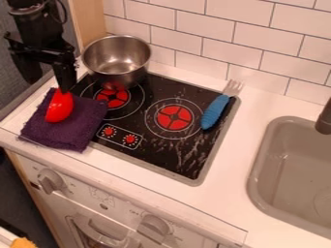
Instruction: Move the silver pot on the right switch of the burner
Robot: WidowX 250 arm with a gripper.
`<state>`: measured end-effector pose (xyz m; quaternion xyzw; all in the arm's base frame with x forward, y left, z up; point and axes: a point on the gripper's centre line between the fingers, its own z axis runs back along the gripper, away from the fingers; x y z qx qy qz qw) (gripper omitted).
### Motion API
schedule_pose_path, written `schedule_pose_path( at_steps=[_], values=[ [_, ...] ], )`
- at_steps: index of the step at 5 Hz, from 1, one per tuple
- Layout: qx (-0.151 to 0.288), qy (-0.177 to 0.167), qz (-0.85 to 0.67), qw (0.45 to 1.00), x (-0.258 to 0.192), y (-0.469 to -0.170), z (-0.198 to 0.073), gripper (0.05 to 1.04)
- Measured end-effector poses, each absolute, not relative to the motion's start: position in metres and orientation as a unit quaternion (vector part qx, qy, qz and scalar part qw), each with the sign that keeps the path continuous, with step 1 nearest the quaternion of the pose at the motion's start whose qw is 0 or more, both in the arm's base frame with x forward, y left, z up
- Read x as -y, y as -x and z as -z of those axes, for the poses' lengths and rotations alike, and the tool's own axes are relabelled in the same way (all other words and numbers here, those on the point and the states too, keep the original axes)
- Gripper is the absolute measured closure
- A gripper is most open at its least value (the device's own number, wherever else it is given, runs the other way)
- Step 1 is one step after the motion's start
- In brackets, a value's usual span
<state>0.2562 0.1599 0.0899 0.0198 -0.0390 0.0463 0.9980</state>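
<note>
Silver pot [117,60], one, round, steel, upright. Location: rear left corner of the black cooktop [194,151], just behind the red centre of the left heating ring [112,98] and overlapping the rear of that ring's markings. Inside, as far as the view allows: bare metal.

Destination: right switch [130,139], red, second of a pair in the outlined panel at the front of the cooktop; its companion, the left switch [109,131], beside it. Nothing stands on either. Pot and destination lie apart, with the left heating ring between.

Claw [49,86], black, one: upper left, over the purple cloth [71,127], to the left of the pot. Condition: set wide, carrying nothing. One tip hangs by the red object [59,106] on the cloth; contact cannot be told.

Progress, as judged: none of the placing accomplished. Outstanding: bring the claw to the pot, grip it, carry it forward past the left heating ring, lower it onto the right switch, let go.

Also listed: blue-handled fork [215,111], along the cooktop's right edge; sink [257,160], set in the white bench [242,128].
</note>
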Motion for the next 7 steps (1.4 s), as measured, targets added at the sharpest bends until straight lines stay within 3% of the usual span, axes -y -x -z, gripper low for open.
schedule_pose_path(
  at_steps=[1, 2, 4, 5, 6, 7],
  values=[
    [0.029, -0.014, -0.048, 0.998, -0.159, -0.256, -0.083, 0.082],
    [0.053, -0.019, -0.027, 0.998, -0.141, -0.285, -0.095, 0.082],
    [0.079, 0.007, 0.017, 0.997, -0.092, -0.353, -0.115, 0.082],
    [0.064, 0.003, 0.015, 0.998, -0.087, -0.386, -0.092, 0.082],
    [0.055, -0.001, 0.002, 0.998, -0.092, -0.400, -0.071, 0.082],
    [0.039, -0.007, 0.008, 0.999, -0.092, -0.401, -0.050, 0.155]
  ],
)
